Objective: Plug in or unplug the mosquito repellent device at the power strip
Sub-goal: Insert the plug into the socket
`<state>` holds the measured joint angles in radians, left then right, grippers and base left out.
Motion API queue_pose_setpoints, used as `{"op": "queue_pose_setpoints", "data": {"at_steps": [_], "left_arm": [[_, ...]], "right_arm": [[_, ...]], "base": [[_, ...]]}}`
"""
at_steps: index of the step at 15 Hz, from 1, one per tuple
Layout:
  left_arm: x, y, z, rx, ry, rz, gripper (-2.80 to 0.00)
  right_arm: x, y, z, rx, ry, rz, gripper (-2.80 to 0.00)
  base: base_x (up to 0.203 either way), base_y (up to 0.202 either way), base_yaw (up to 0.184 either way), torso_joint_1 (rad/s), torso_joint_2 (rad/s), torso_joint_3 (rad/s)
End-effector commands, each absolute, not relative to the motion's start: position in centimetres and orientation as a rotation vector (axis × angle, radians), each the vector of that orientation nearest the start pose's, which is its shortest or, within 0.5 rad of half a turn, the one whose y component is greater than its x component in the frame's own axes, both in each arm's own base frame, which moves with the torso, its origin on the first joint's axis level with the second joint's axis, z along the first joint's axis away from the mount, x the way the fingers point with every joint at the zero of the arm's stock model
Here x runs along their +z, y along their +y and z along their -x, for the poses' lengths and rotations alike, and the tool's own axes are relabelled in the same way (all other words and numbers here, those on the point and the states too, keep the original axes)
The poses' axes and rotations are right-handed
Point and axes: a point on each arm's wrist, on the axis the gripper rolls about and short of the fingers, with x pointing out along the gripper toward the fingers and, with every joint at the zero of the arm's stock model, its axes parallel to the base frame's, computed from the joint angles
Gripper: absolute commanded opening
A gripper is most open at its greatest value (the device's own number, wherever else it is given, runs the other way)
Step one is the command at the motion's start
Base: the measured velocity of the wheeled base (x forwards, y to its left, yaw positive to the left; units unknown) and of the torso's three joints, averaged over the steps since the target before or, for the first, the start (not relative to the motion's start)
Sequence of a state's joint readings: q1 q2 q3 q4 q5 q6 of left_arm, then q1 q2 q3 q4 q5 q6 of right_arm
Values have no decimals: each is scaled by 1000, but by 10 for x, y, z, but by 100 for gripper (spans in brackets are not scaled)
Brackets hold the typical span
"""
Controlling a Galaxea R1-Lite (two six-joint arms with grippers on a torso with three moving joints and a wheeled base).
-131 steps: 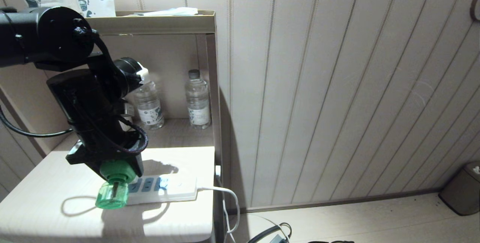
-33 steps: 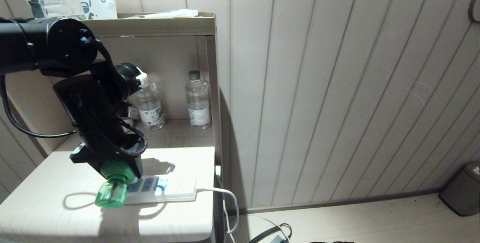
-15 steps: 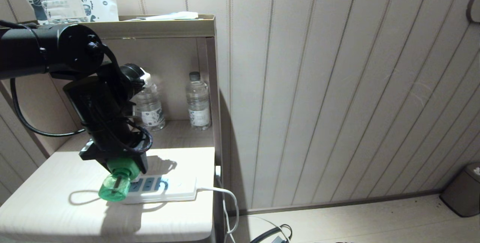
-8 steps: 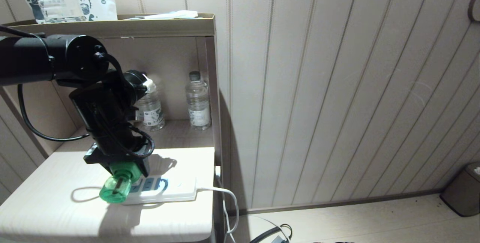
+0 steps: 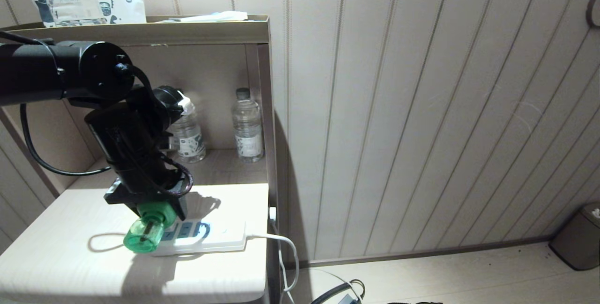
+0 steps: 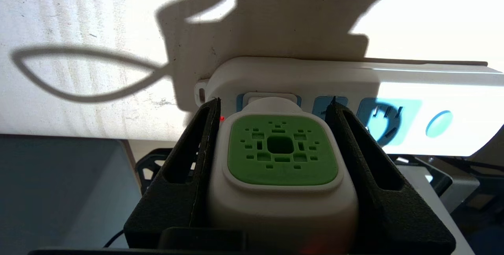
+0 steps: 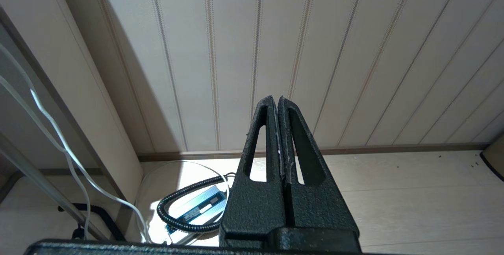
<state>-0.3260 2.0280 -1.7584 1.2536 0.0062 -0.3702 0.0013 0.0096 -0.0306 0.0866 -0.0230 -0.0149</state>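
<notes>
Two black fingers [image 6: 197, 156] of the left gripper [image 6: 275, 109] clamp the white cap of the mosquito repellent device [image 6: 280, 168] from either side, the green grille facing the wrist camera. The grip sits on the flat flanks of the cap, probably so the plug can be driven straight along the socket's axis without the body twisting. In the head view the device [image 5: 145, 229] lies level with its green bottle end pointing toward the near edge of the tabletop [image 5: 70, 266], and its plug end meets the power strip [image 5: 206, 236] at the outlet farthest from the cable. From the wrist, the cap's back looks seated against that end outlet, and a small red light shows beside it, so I judge it plugged in or nearly so; whether it is going in or coming out cannot be told.

The strip lies flat near the right-hand edge of the tabletop, its white cable [image 5: 281, 247] dropping over that edge.

Farther back, the open shelf recess holds two clear water bottles [image 5: 247, 125], standing upright, caps on, against the rear panel.

The right gripper [image 7: 278, 129] hangs parked over the floor, its fingers pressed together on nothing.
</notes>
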Motion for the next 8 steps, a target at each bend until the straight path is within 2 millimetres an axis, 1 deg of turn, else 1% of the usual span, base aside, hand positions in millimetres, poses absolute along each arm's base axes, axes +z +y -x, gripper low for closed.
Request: {"op": "queue_pose_setpoints", "data": {"at_steps": [1, 8], "left_arm": [[205, -102, -303, 21, 1485, 53, 0], [217, -99, -293, 12, 1456, 61, 0]], "right_arm": [[75, -1, 25, -21, 66, 16, -280], [75, -1, 25, -21, 66, 16, -280]], "base": [[0, 0, 0, 0, 0, 0], [0, 0, 0, 0, 0, 0]]}}
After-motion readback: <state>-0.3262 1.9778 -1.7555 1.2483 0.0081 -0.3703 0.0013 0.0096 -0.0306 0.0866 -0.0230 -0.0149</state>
